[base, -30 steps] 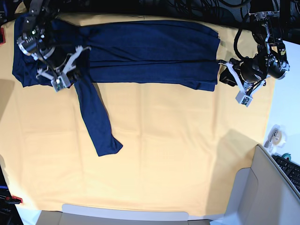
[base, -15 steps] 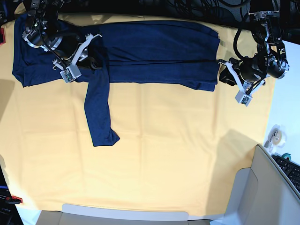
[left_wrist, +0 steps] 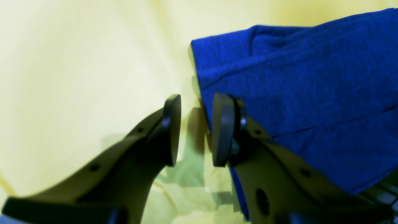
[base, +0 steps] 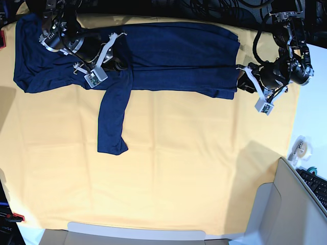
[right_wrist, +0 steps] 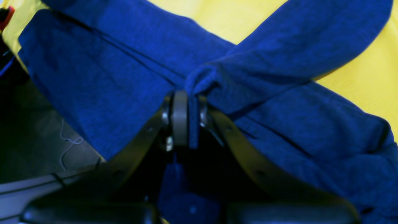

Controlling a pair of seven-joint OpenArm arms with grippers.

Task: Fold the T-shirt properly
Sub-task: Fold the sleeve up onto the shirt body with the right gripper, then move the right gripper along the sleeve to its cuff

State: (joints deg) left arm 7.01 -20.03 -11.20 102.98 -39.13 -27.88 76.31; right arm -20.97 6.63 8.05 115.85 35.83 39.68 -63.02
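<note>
The T-shirt lies stretched along the far edge of the table, on the yellow cloth that covers it, folded lengthwise into a long band. One sleeve hangs off the band toward the near edge, its cuff resting flat on the cloth.

The right gripper sits over the band near the far left corner of the table as the base view shows it. Its jaws are pressed together on a pinched fold of the navy fabric where the sleeve crosses the body.

The left gripper is at the opposite end of the shirt, well above the cloth. Its jaws stand apart with nothing between them; one finger is just beside the shirt's edge, the other over bare yellow cloth.
</note>
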